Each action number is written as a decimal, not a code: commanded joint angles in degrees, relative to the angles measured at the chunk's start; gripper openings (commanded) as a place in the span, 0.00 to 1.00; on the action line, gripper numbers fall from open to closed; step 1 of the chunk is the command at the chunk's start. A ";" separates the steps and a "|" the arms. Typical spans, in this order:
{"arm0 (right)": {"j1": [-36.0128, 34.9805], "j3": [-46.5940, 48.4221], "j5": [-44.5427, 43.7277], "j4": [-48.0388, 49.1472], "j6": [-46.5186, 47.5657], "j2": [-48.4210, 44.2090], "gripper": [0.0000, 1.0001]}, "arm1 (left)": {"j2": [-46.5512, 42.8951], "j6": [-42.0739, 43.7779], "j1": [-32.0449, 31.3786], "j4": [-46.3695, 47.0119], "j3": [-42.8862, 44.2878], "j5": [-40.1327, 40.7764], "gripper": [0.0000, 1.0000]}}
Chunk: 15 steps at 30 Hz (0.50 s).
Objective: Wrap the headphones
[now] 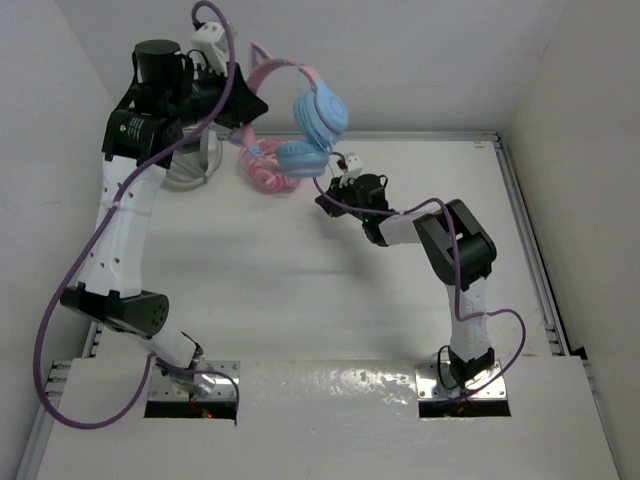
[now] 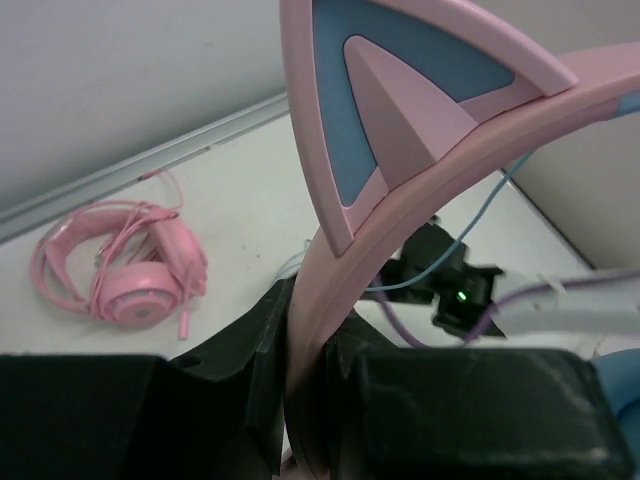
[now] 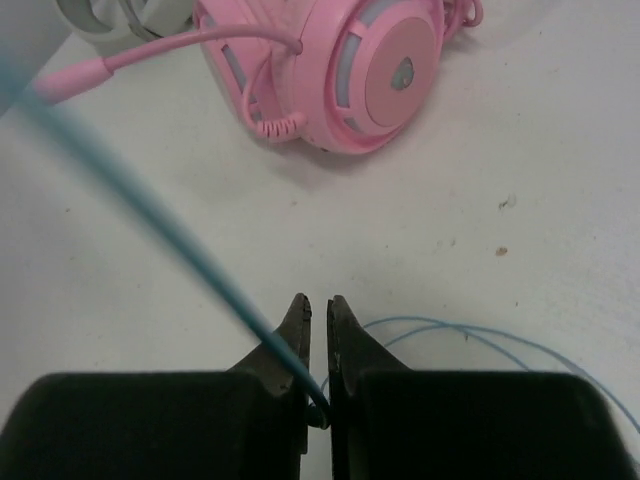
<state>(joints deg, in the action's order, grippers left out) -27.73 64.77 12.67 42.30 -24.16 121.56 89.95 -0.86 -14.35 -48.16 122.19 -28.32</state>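
The headphones [image 1: 318, 118] hang in the air at the back, light-blue ear cups below a pink headband [image 2: 400, 200] with a cat ear. My left gripper [image 1: 255, 105], raised high, is shut on that headband; in the left wrist view the band runs between the left gripper's [image 2: 315, 350] black fingers. The thin light-blue cable [image 3: 150, 215] slants down into my right gripper [image 3: 319, 305], which is shut on it deep between the jaws. The right gripper [image 1: 330, 192] hovers low over the table, just below the ear cups. More cable loops [image 3: 480, 335] lie on the table.
All-pink headphones [image 1: 265, 172] lie on the table under the hanging pair, close ahead of the right gripper. Grey-white headphones [image 1: 190, 172] lie to their left, beside the left arm. White walls enclose the table on three sides.
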 commanded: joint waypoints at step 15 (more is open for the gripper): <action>-15.14 -19.68 2.18 -1.95 18.09 -18.27 0.00 | 9.01 -24.01 13.99 13.35 -3.45 8.26 0.00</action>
<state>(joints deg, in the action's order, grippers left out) -38.04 46.96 13.56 44.97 -14.83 109.01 98.43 -18.48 -2.85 -42.09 119.63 -25.02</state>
